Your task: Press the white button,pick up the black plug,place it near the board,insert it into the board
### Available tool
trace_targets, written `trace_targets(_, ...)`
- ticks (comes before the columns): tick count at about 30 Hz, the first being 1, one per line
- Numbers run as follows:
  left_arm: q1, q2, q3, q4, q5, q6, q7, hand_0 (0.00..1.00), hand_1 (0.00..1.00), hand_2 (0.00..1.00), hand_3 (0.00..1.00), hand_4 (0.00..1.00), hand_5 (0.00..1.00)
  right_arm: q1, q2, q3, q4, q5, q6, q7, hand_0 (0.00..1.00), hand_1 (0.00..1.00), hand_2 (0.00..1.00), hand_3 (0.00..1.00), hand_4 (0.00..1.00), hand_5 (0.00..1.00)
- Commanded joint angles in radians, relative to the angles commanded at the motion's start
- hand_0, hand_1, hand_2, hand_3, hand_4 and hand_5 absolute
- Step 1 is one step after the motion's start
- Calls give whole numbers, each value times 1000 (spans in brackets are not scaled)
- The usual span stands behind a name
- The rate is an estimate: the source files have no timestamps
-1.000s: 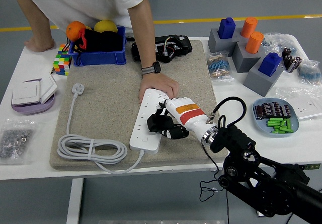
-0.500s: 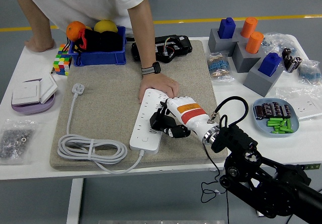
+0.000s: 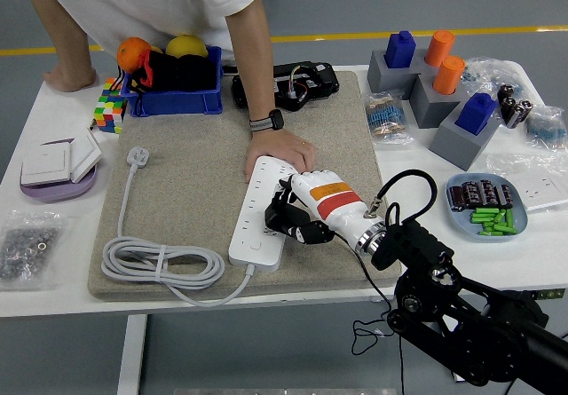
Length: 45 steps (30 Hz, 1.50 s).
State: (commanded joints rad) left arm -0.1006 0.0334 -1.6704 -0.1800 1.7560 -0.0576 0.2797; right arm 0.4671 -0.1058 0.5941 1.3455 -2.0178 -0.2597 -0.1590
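Observation:
A white power strip (image 3: 255, 224) lies on the beige mat (image 3: 195, 191), running from the mat's middle toward its near edge. My right hand (image 3: 297, 217), white with an orange band, holds the black plug (image 3: 282, 215) down on the strip's right side, fingers curled around it. The plug's prongs are hidden, so I cannot tell how deep it sits. A person's hand (image 3: 280, 153) presses flat on the strip's far end. The strip's white cable (image 3: 160, 262) coils at the near left, ending in a white plug (image 3: 137, 156). My left hand is out of view.
A blue bin (image 3: 175, 100) with fruit, a colour cube (image 3: 109, 111) and a black device (image 3: 286, 82) stand at the back. Grey blocks with blue and orange pegs (image 3: 439, 84) and a blue dish of parts (image 3: 486, 204) lie right. Wall switches (image 3: 58, 160) and a screw bag (image 3: 25, 246) sit left.
My right hand barely moved and kept holding the black plug at the same spot on the strip. The person's hand stayed on the strip's far end.

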Motion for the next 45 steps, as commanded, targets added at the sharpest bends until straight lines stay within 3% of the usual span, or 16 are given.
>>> trace_targets(10,1,-1,-2,0,2,0,0,625,631,638,694,574,385,-2,0,12,5,6,0,4,456,507,544,542,888,2)
trace_targets(11,1,-1,-2,0,2,0,0,625,630,638,693,573,386,-2,1,11,4,12,2,3,493,521,560,599,998,86)
trace_targets(16,0,-1,-2,0,0,0,0,625,630,638,693,573,386,-1,1,8,2,40,9,0,493,521,560,599,998,86)
trace_targets(17,0,-1,-3,0,1,0,-1,625,630,638,693,572,383,-1,1,7,1,45,9,0,594,668,677,727,998,181)
trace_targets(22,-1,-1,-4,0,2,0,-1,625,630,638,693,572,383,1,2,6,-4,57,4,0,594,668,677,727,998,181)
trace_targets(23,-1,-1,-4,0,3,0,-1,625,631,638,691,571,383,1,2,6,-5,59,3,0,626,721,738,757,998,206)
trace_targets(34,-1,-1,-5,0,1,1,-1,624,631,638,692,571,384,2,4,1,-24,77,0,7,673,750,754,768,998,218)
trace_targets(35,-1,-1,-5,0,2,1,-1,624,631,638,692,570,386,3,4,1,-32,81,1,9,745,756,757,769,998,222)
trace_targets(45,-2,-2,-5,0,1,1,-2,625,631,638,692,569,383,3,5,2,-87,108,-8,38,739,750,744,754,998,223)
